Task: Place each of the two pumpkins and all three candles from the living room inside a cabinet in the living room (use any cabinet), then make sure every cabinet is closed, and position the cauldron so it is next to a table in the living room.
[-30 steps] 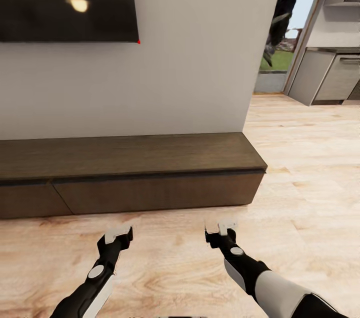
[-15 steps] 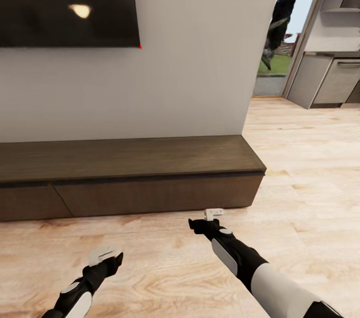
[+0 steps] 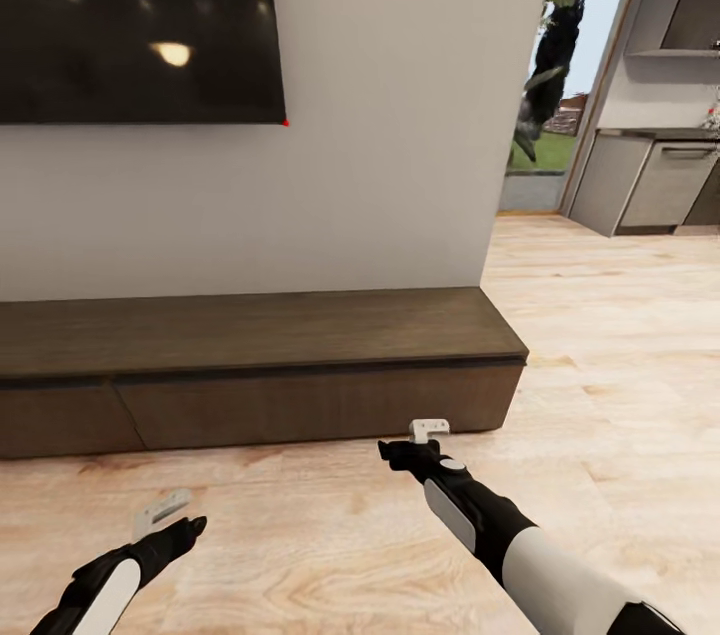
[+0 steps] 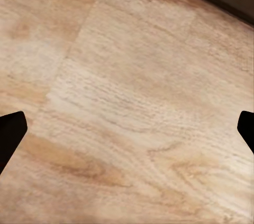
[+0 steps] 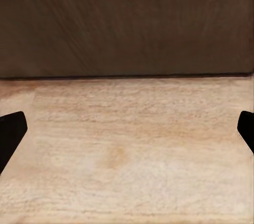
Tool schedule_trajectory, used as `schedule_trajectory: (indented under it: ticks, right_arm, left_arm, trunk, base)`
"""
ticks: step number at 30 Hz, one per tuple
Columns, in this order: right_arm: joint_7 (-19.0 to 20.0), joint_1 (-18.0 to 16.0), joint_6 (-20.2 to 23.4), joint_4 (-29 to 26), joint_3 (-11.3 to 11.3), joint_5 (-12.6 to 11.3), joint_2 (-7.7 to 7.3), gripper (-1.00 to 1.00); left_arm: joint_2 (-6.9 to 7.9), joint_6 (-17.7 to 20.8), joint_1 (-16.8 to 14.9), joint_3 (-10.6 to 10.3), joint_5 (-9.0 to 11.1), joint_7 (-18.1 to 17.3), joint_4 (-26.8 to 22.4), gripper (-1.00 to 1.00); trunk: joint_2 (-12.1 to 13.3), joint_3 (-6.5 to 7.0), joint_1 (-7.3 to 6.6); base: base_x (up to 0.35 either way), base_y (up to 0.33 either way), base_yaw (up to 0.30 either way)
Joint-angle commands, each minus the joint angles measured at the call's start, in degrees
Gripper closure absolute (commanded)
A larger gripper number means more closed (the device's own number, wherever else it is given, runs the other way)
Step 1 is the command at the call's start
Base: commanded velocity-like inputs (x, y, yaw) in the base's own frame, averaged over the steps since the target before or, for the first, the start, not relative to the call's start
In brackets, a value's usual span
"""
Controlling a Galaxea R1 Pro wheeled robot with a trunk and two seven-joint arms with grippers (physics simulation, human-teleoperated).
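Before closed cabinet [image 3: 300, 395] – left gripper [image 4: 127, 134], right gripper [image 5: 127, 134] both spread, empty; fingertips cropped.

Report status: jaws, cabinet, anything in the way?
Left gripper and right gripper open, empty, low over the wood floor. Cabinet ahead, drawer fronts shut, right gripper nearest it. Nothing between.

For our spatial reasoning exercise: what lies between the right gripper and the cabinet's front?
Just bare wooden floor. The right wrist view shows it running unbroken to the cabinet; the head view shows the right gripper close before it.
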Motion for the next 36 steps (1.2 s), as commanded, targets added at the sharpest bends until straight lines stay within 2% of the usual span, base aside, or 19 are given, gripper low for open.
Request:
schedule_trajectory:
  ticks: [1, 9, 15, 19, 21, 26, 36]
  right_arm:
    - [-0.5, 0.0, 0.1, -0.1, 0.4, -0.4, -0.04, -1.00]
    - [-0.3, -0.1, 0.2, 0.6, 0.6, -0.3, 0.04, -1.00]
    - [-0.2, -0.1, 0.1, 2.2, 0.6, 0.0, 0.19, -1.00]
    - [-0.2, -0.1, 0.1, 2.3, 0.7, 0.1, 0.31, -1.00]
    - [-0.2, -0.1, 0.1, 2.4, 0.7, 0.1, 0.33, -1.00]
    - [-0.2, -0.1, 0.1, 2.4, 0.7, 0.1, 0.34, -1.00]
    - [-0.2, -0.1, 0.1, 2.4, 0.7, 0.2, 0.42, -1.00]
  left_arm:
    - [-0.01, 0.1, 0.0, -0.1, 0.6, 0.5, 0.2, -1.00]
    - [-0.12, 0.1, 0.0, -0.1, 0.7, 0.5, 0.8, -1.00]
    - [-0.13, 0.0, 0.0, -0.1, 0.7, 0.4, 1.8, -1.00]
    - [-0.13, 0.0, 0.0, 0.0, 0.7, 0.4, 2.2, -1.00]
    - [-0.13, 0.0, 0.0, -0.1, 1.5, 0.4, 2.6, -1.00]
    - [0.12, -0.2, 0.0, -0.2, 4.9, 0.3, 2.8, -1.00]
    - [-0.02, -0.2, 0.0, -0.3, 5.7, 0.3, 2.9, -1.00]
  trunk:
    - [0.0, 0.17, -0.03]
    - [0.1, 1.95, -0.24]
    - [0.2, 3.27, -0.40]
    - [1.8, 3.99, -1.27]
    - [2.6, 4.35, -1.71]
    - [4.6, 5.25, -2.81]
    - [8.2, 6.87, -4.78]
  base:
    - [0.000, 0.000, 0.107]
    - [-0.027, 0.000, 0.251]
    - [-0.287, 0.000, 0.287]
    - [-0.325, 0.025, 0.288]
    - [-0.320, 0.064, 0.288]
    - [-0.252, 0.075, 0.288]
    - [-0.044, 0.017, 0.288]
